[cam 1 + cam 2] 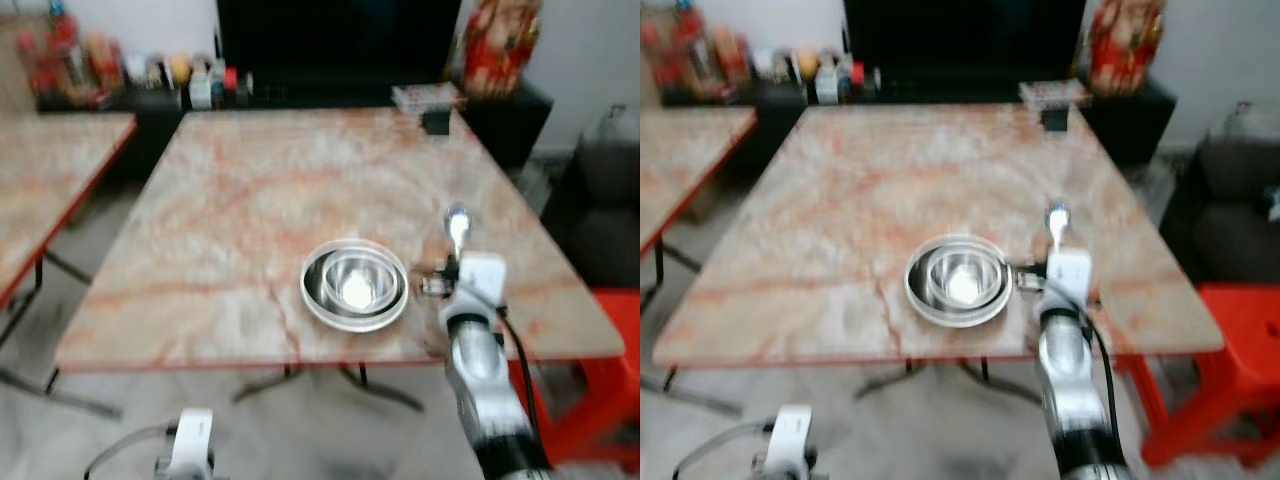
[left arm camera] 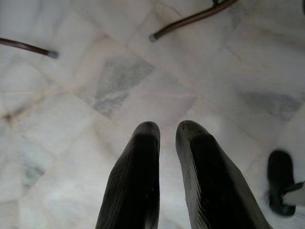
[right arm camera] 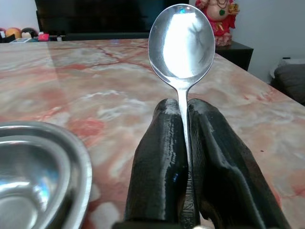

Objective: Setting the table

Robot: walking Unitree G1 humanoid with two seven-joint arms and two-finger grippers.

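Observation:
A steel bowl (image 1: 355,282) sits inside a steel plate (image 1: 316,305) near the front edge of the marble table (image 1: 250,190). My right gripper (image 3: 181,112) is shut on the handle of a steel spoon (image 3: 181,40), held above the table just right of the bowl, bowl end pointing away from me. The spoon (image 1: 457,226) sticks out beyond my right wrist. My left gripper (image 2: 167,131) hangs low over the floor, its fingers nearly together with nothing between them.
A second marble table (image 1: 40,190) stands to the left. A dark cabinet with bottles (image 1: 150,75) and a red figurine (image 1: 500,45) lines the far wall. A red stool (image 1: 600,380) stands at the right, beside a dark sofa (image 1: 600,210). Table legs (image 2: 190,19) cross the tiled floor.

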